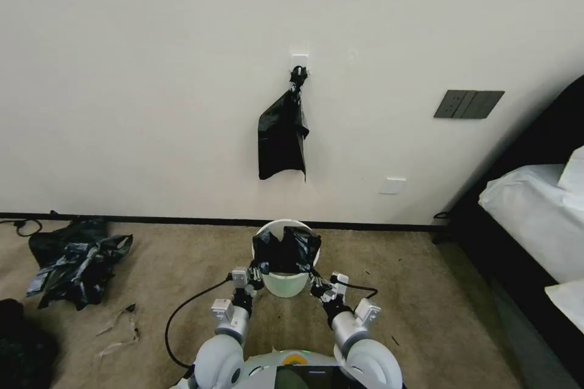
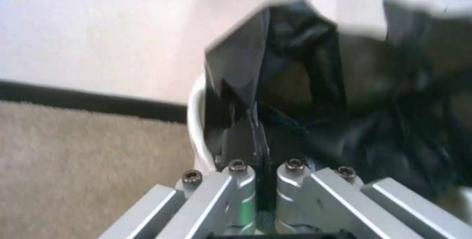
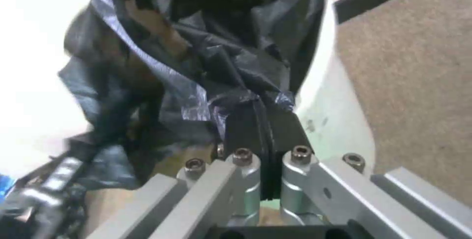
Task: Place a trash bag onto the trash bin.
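The trash bag [image 1: 286, 250] sits in the mouth of the trash bin [image 1: 284, 284], which stands on the carpet [image 1: 426, 310] at about 12 o'clock from me, close to the wall. The bag pokes up above the rim and is not yet folded over it.

My left pincer [image 1: 260, 268] is at the bin's 9 o'clock side, clenched on the bag's edge. My right pincer [image 1: 314, 277] is at the 3 o'clock side, also pinching the bag tight.

I think a good way is to pull both edges apart and down together, so the thin plastic wraps the rim evenly and does not rip or slip out.

I cannot see inside the bin, or how far down the bag goes. The far rim is partly hidden behind the bag.
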